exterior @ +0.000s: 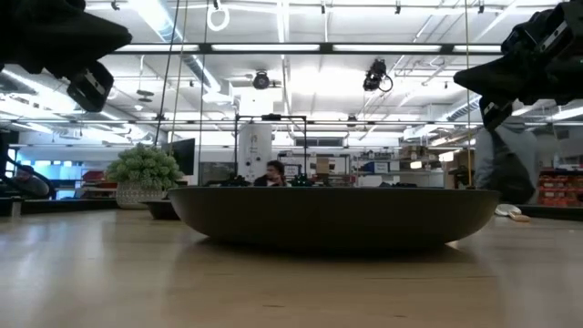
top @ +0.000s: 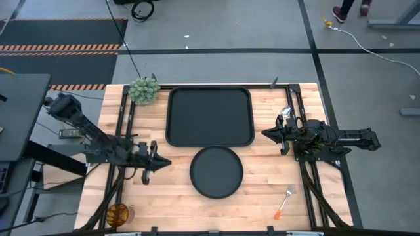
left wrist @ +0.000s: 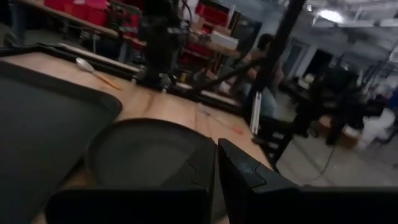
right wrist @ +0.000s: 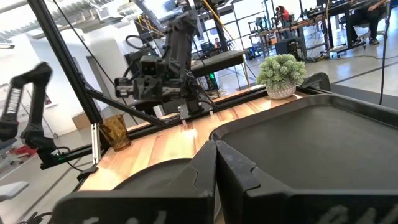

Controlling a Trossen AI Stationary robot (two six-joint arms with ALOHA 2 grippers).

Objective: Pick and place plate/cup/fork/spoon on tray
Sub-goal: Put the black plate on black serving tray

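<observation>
The black tray (top: pixel 210 117) lies at the table's far middle. The round black plate (top: pixel 216 172) lies flat just near of it and fills the low view (exterior: pixel 332 214). The amber cup (top: pixel 118 213) stands at the near left corner. The fork (top: pixel 283 202) lies at the near right. The spoon (top: pixel 286 112) lies beside my right gripper and shows in the left wrist view (left wrist: pixel 93 70). My left gripper (top: pixel 161 162) is shut and empty, left of the plate. My right gripper (top: pixel 266 134) is shut and empty, right of the tray.
A green plant ball (top: pixel 144 90) stands at the tray's far left corner. Dark frame rails (top: pixel 125 118) run along the table's left and right sides. Bare wood shows between the plate and the fork. People show in the room beyond the table.
</observation>
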